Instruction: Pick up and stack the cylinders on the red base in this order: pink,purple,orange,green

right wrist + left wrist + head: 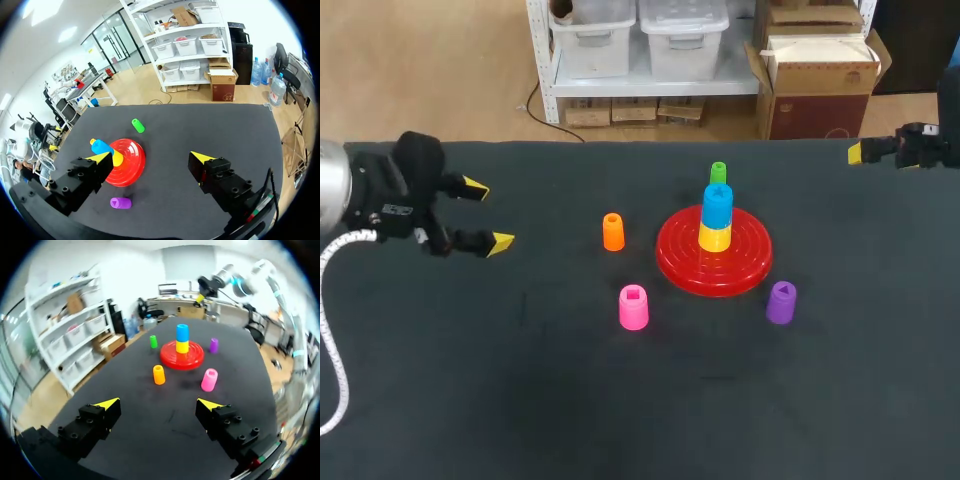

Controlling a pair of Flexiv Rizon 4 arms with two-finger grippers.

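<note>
Fingers spread wide on my left gripper (pixel 488 214) at 9 o'clock and right gripper (pixel 151 156) at 2 o'clock, both empty. Red base (pixel 685 262) carries yellow cylinder (pixel 714 238) and blue cylinder (pixel 717 206), with pink cylinder (pixel 633 307) at its 8.

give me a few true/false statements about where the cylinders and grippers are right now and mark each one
1. A blue cylinder sits on a yellow cylinder on the red base. True.
2. The pink cylinder is already stacked on the base. False: it stands on the table, apart from the base.
3. The left gripper is open and holds nothing. True.
4. The right gripper is shut on the green cylinder. False: it is open and empty, and the green cylinder stands on the table beyond the base.
5. The orange cylinder stands upright on the table, apart from the base. True.
</note>
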